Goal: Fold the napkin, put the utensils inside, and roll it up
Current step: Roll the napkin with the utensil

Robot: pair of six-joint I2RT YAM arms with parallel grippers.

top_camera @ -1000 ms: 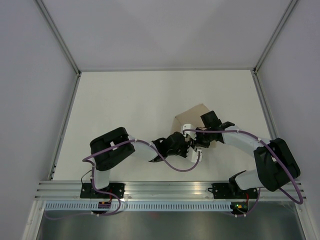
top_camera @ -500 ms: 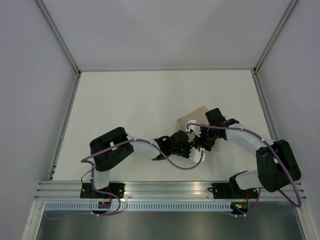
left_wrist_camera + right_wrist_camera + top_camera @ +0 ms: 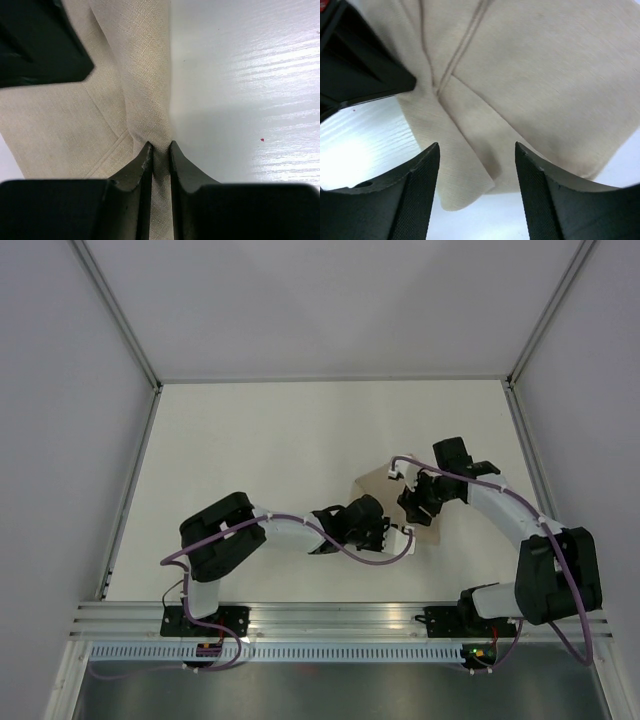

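Observation:
The tan napkin (image 3: 378,483) lies folded on the white table between both arms, mostly covered by them in the top view. My left gripper (image 3: 160,146) is shut on a rolled edge of the napkin (image 3: 145,75), cloth pinched between its dark fingers. My right gripper (image 3: 477,150) hovers open above the napkin (image 3: 540,80), its fingertips (image 3: 427,165) apart over a loose folded corner. In the top view the right gripper (image 3: 416,502) sits just right of the left gripper (image 3: 392,534). The utensils are out of view.
The white table (image 3: 250,450) is bounded by grey walls and metal rails (image 3: 300,620) at the near edge. The right gripper's dark body (image 3: 40,45) shows at the upper left of the left wrist view.
My right gripper has opened, letting go of the napkin, and pulled back to the right and upward. The left gripper has barely moved, still pinching the cloth.

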